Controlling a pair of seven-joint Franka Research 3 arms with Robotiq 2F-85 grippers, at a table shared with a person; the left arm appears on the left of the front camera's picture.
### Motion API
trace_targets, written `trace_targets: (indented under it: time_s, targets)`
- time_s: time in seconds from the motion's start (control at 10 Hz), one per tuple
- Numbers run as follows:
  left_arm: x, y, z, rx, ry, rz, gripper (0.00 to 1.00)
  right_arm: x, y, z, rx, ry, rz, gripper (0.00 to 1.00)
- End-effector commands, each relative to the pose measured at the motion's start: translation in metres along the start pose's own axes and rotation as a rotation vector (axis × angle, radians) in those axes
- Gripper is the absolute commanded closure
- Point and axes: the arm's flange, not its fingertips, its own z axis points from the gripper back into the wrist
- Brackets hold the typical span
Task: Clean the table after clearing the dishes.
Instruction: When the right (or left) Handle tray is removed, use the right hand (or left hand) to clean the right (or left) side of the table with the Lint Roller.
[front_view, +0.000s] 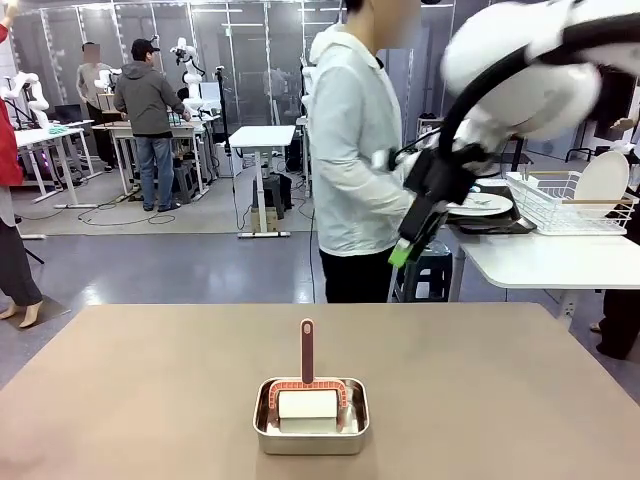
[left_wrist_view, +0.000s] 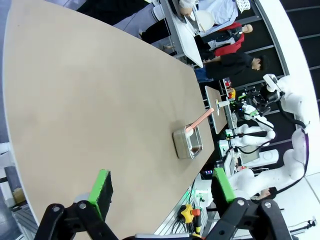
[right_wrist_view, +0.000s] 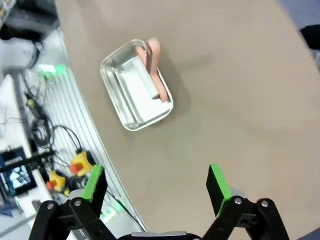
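The tan-brown table (front_view: 150, 380) carries a small steel pan (front_view: 310, 418) near its front edge. In the pan sits a white pad with a reddish handle (front_view: 307, 350) standing upright. My right gripper (front_view: 408, 245) hangs high above the table's far right side, open and empty. From the right wrist it (right_wrist_view: 155, 182) looks down on the pan (right_wrist_view: 136, 85). My left gripper (left_wrist_view: 162, 185) is open above the table (left_wrist_view: 90, 90), far from the pan (left_wrist_view: 188, 143). A white plate on a dark tray (front_view: 482, 207) rests on the white side table, at the person's hands.
A person (front_view: 350, 150) stands at the far edge, turned toward the white side table (front_view: 545, 262). A white wire dish rack (front_view: 560, 205) with a plate (front_view: 604, 180) in it stands there. Other people and tables are farther back.
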Motion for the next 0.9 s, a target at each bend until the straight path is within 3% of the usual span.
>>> trace_targets:
  time_s: [0.0, 0.3, 0.4, 0.8]
  targets:
    - [-0.001, -0.002, 0.002, 0.002, 0.001, -0.015, 0.00, 0.031, -0.008, -0.019, -0.066, 0.111, 0.055, 0.00]
    - [-0.001, -0.002, 0.002, 0.002, 0.001, -0.015, 0.00, 0.054, 0.020, -0.071, -0.089, 0.167, 0.127, 0.00]
    - [-0.001, -0.002, 0.002, 0.002, 0.001, -0.015, 0.00, 0.045, 0.003, -0.057, -0.049, 0.144, 0.118, 0.00]
    - [-0.001, -0.002, 0.002, 0.002, 0.001, -0.015, 0.00, 0.045, 0.003, -0.057, -0.049, 0.144, 0.118, 0.00]
